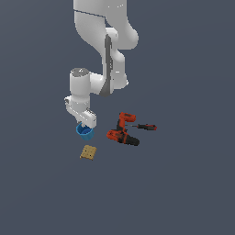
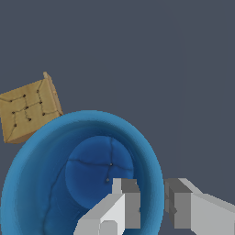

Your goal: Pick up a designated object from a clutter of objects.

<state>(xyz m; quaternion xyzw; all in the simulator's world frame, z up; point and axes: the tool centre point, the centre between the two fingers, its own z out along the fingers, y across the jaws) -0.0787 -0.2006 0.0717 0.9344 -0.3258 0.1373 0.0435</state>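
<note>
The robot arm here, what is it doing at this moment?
A single white robot arm has its gripper down at a small blue cup. In the wrist view one finger is inside the cup and the other is outside, so the fingers straddle the wall. A small gap is still visible, so the wall does not look pinched yet. A tan block with small holes lies beside the cup. A red and black drill and a screwdriver lie apart, toward the exterior view's right.
</note>
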